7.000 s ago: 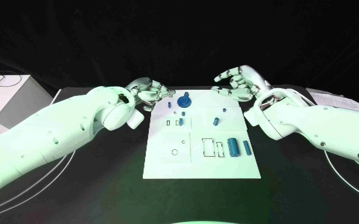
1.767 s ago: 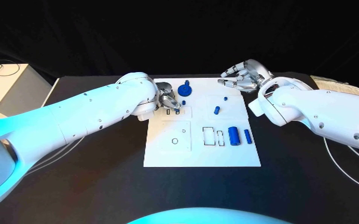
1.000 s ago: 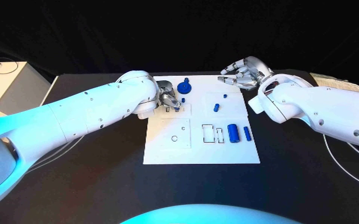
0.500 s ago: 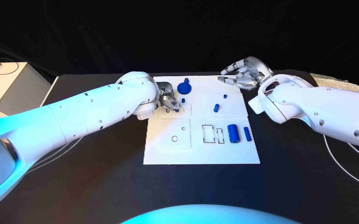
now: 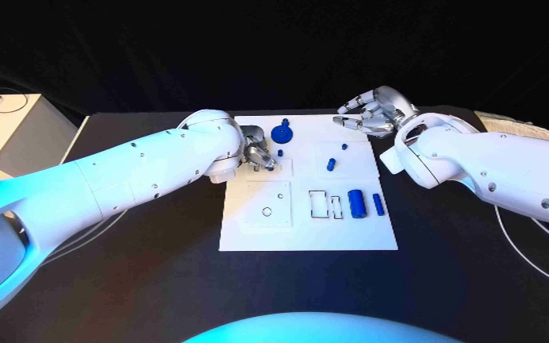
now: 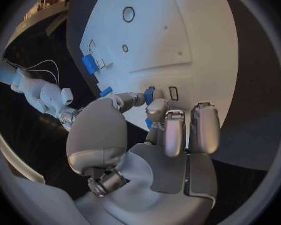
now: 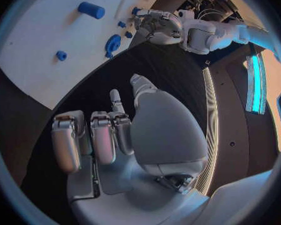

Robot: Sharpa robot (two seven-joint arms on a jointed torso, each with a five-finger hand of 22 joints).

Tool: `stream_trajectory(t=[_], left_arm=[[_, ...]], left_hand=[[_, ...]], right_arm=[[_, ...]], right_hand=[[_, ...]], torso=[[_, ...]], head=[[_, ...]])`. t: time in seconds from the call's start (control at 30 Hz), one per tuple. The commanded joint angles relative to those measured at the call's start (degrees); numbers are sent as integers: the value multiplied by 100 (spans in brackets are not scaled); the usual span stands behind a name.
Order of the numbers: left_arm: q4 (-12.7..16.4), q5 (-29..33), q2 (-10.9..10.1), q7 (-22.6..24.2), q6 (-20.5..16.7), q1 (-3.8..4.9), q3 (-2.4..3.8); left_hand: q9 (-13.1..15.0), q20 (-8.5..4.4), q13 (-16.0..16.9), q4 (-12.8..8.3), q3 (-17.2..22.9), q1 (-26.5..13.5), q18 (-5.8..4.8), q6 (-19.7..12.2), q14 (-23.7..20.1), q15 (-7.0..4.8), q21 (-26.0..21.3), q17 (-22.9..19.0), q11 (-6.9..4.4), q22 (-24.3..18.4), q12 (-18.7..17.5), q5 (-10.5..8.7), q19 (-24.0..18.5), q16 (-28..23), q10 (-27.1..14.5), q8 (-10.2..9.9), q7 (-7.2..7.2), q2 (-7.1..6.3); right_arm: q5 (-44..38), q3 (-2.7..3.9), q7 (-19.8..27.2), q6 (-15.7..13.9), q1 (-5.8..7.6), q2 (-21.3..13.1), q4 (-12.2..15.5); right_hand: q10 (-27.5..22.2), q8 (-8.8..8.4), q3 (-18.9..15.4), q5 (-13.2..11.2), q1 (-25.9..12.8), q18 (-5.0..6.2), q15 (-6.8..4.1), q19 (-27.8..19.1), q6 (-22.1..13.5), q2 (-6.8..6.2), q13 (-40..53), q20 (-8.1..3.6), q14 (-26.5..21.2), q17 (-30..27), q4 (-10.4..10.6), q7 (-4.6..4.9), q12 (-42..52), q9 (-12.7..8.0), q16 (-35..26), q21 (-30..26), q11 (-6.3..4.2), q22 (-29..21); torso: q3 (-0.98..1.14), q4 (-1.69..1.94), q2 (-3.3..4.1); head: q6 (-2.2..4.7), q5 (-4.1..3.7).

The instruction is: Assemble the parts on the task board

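On the black table (image 5: 137, 279) the left hand (image 5: 259, 153) is pinching a small blue part (image 6: 149, 94) over the task board (image 5: 307, 236), risking a misaligned, jammed insertion, while the right hand (image 5: 372, 115) is hovering empty, fingers loosely curled.

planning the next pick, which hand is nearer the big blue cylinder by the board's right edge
Right, though neither is close. The big blue cylinder lies on the near side of the right hand, which hovers at the board's far right corner. The left hand works at the board's left side.

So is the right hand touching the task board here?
Apart. The right wrist view shows the right hand over black table, clear of the task board.
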Motion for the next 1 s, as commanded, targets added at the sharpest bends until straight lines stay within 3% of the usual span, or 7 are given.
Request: stream_trajectory(t=[0.03, 0.63, 1.0], left_arm=[[9, -64, 18, 5, 44, -21, -15], [60, -17, 17, -8, 142, -29, -33], [-44, 27, 84, -2, 0, -45, -40]], left_hand=[[2, -5, -5, -1125, 1100, -10, -81, 119, 562, -43, 22, 1328, -18, 16, -37, 16, 19, 14, 0, 15, -137, 68], [29, -12, 15, -1070, 978, -82, -83, 104, 560, -47, 17, 1320, -22, 15, -22, -31, 18, 9, 31, 27, -147, 58], [35, -26, 3, -556, 131, -355, -82, 128, 552, -83, -29, 1291, -70, -8, -15, -123, 14, -8, 39, -30, -225, 73]], right_arm=[[-53, 1, 74, 81, -3, -2, 11], [-52, 1, 75, 87, -10, 1, 16], [-51, 1, 78, 77, -16, 0, 21]], right_hand=[[577, 36, 20, 8, -57, -75, -43, 587, -26, 7, 1491, -35, 564, 1358, -2, 5, -7, 6, -17, -3, -29, 1489], [577, 36, 20, 8, -57, -75, -43, 587, -26, 7, 1491, -35, 564, 1358, -2, 5, -7, 6, -17, -3, -29, 1489], [577, 36, 20, 8, -57, -75, -43, 587, -26, 7, 1491, -35, 564, 1358, -2, 5, -7, 6, -17, -3, -29, 1489]], torso=[[2, 2, -3], [4, 7, -7], [8, 4, -3]], head=[[-3, -10], [-18, -3], [2, 2]])
